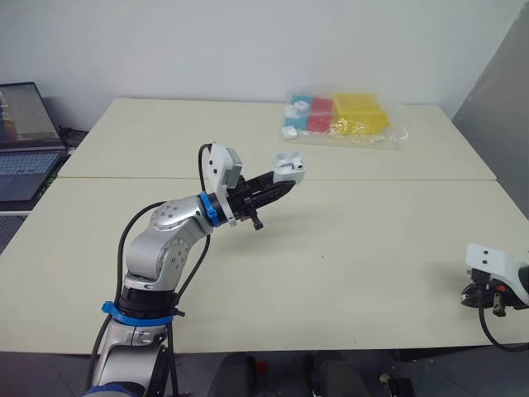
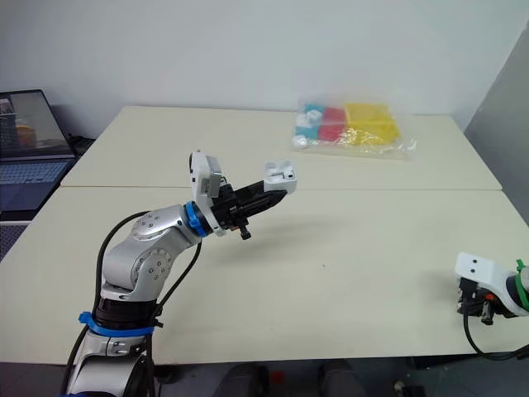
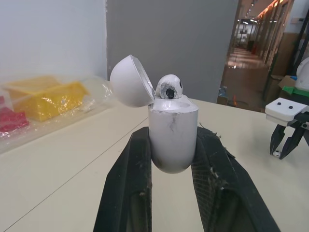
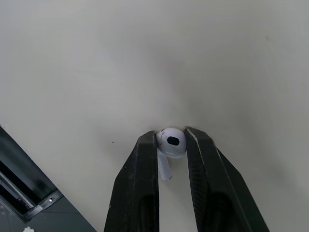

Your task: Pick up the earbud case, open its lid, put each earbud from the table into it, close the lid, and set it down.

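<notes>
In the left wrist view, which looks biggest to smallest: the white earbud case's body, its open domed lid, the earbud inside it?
1. white earbud case body
2. open domed lid
3. white earbud seated in the case
All about equally near, so the order holds.

Earbud case (image 1: 288, 168) above table (image 1: 372, 248) centre; bag (image 1: 343, 116) behind it; laptop (image 1: 25, 141) far left
</notes>
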Tool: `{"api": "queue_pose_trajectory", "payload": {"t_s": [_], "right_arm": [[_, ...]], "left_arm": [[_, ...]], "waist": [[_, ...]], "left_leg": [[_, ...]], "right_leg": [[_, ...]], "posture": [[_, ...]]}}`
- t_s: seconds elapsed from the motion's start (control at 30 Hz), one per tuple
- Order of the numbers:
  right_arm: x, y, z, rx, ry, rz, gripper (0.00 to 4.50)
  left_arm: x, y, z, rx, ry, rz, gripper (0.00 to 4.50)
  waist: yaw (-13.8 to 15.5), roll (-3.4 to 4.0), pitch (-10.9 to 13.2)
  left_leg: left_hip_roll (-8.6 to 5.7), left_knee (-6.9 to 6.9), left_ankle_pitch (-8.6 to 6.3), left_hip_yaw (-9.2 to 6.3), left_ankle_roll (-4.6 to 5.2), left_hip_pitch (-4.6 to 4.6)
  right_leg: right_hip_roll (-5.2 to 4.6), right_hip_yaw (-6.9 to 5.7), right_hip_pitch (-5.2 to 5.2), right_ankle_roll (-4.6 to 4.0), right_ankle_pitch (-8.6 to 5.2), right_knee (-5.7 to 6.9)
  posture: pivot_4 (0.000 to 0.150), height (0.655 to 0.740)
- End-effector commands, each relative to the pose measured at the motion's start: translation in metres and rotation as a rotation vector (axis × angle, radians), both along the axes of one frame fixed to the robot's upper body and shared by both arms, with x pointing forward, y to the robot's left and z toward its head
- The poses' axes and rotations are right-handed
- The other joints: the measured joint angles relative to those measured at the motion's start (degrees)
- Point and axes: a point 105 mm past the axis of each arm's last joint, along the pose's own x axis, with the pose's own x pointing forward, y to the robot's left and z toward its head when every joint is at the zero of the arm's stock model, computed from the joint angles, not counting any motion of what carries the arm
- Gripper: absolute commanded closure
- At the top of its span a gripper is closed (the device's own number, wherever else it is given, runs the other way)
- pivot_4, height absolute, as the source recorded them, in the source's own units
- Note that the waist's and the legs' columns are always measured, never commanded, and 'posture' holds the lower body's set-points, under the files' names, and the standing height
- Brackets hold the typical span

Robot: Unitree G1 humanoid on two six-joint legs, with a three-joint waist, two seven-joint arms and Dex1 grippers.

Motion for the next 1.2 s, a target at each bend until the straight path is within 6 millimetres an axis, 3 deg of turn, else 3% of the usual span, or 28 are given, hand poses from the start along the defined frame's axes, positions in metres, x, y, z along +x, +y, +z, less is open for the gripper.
{"api": "queue_pose_trajectory", "payload": {"t_s": [0.03,0.1,0.23,0.4,0.5,0.6,0.7,1.2], "right_arm": [[0.018,0.035,0.028,0.113,-0.125,0.094,4.08],[0.041,0.08,0.069,0.339,-0.305,0.133,4.08],[0.057,0.14,0.145,0.734,-0.564,0.099,4.08],[0.054,0.186,0.192,0.985,-0.753,0.039,4.08],[0.058,0.214,0.223,1.3,-0.85,-0.135,4.08],[0.066,0.225,0.228,1.451,-0.86,-0.302,4.08],[0.069,0.23,0.227,1.496,-0.859,-0.371,4.08],[0.07,0.26,0.205,1.403,-0.809,-0.321,4.08]], "left_arm": [[-0.003,-0.004,0.011,-0.002,-0.052,-0.02,3.76],[-0.002,-0.004,0.01,-0.004,-0.054,-0.018,3.76],[0.001,-0.005,0.01,-0.017,-0.058,-0.008,3.76],[0.007,-0.007,0.012,-0.036,-0.066,0.009,3.76],[0.014,-0.014,0.016,-0.067,-0.077,0.027,3.76],[0.02,-0.02,0.022,-0.089,-0.098,0.039,3.76],[0.023,-0.025,0.03,-0.109,-0.117,0.036,3.76],[0.027,-0.031,0.034,-0.111,-0.157,0.041,3.76]], "waist": [[-0.4,0.01,0.0],[-0.7,0.04,0.0],[-0.6,0.03,0.0],[0.7,-0.01,0.0],[0.8,0.0,0.0],[1.0,0.0,0.0],[1.4,0.0,0.0],[-0.2,0.0,0.0]], "left_leg": [[0.0,0.0,0.0,0.03,0.0,0.0],[0.02,0.0,0.0,0.08,0.0,0.04],[0.02,0.01,0.01,-0.04,-0.01,0.05],[0.08,-0.08,0.01,-0.22,-0.02,-0.13],[0.0,-0.08,0.0,-0.08,-0.02,-0.28],[-0.03,-0.02,0.01,-0.06,-0.02,-0.7],[-0.07,0.02,0.02,-0.1,-0.02,-0.89],[0.01,-0.03,0.02,-0.08,0.0,-0.92]], "right_leg": [[0.01,0.04,-0.02,0.01,0.01,0.02],[0.02,0.1,-0.05,0.06,0.04,0.08],[0.11,0.07,-0.06,0.05,0.09,0.16],[0.11,-0.16,-0.06,-0.01,0.07,0.03],[-0.05,-0.04,-0.22,-0.23,0.21,0.02],[-0.06,-0.02,-0.7,-0.21,0.24,0.17],[-0.06,-0.09,-0.83,-0.21,0.25,0.17],[0.03,-0.05,-0.89,-0.21,0.25,0.14]], "posture": [[0.15,0.74],[0.15,0.74],[0.15,0.74],[0.15,0.74],[0.15,0.74],[0.15,0.74],[0.15,0.74],[0.15,0.74]]}}
